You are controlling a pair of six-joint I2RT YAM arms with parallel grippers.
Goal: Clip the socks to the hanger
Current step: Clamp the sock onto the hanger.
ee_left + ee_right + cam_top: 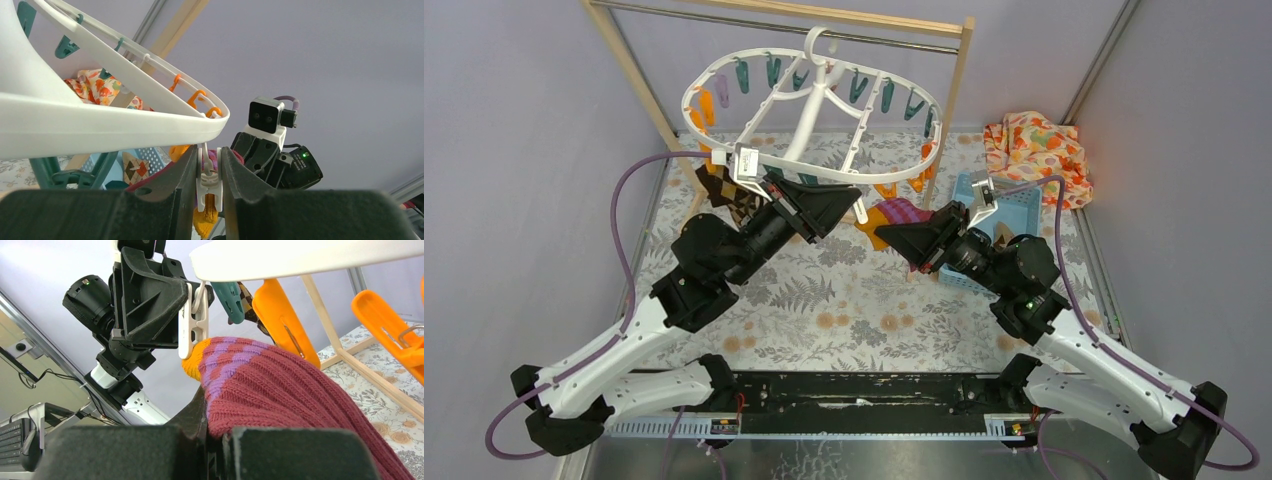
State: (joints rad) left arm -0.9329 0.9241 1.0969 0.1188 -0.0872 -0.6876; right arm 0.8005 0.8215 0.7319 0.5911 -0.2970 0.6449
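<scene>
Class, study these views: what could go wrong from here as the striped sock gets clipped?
1. Only the orange toe of the striped sock meets the white peg squeezed by the left gripper; a shallow bite might slip.
2. The hanger hangs tilted; pushing from the right gripper could swing it away.

Left arm (614, 352) and right arm (1092, 356) are white with black joints, purple cables (617, 238).

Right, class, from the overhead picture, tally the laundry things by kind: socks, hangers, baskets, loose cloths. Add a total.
Socks: 3, two brown checked socks and magenta striped sock
Hangers: 1, white hanger
Baskets: 1, blue basket
Loose cloths: 1, orange floral cloth
Total: 6
</scene>
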